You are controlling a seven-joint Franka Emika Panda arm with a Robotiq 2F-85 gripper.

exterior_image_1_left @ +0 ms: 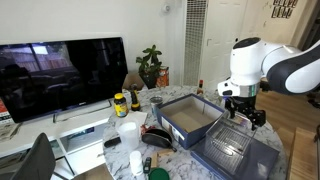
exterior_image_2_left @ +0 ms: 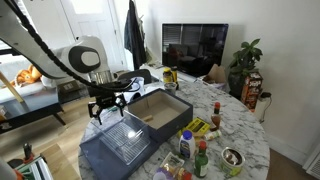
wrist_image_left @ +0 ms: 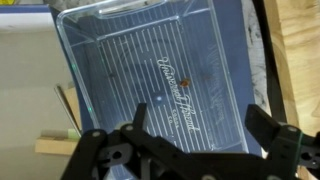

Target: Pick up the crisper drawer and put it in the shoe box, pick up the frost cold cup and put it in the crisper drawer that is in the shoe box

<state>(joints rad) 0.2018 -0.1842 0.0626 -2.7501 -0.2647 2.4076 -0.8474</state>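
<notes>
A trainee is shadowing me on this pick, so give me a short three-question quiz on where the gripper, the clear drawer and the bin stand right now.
1. True or false: the crisper drawer lies outside the shoe box.
2. The gripper is: A) shut on the drawer; B) open, fingers spread above the drawer; C) down inside the shoe box.
3. Fill in: the drawer rests on a flat blue-grey ____ next to the shoe box.
Key: 1 true; 2 B; 3 lid.
</notes>
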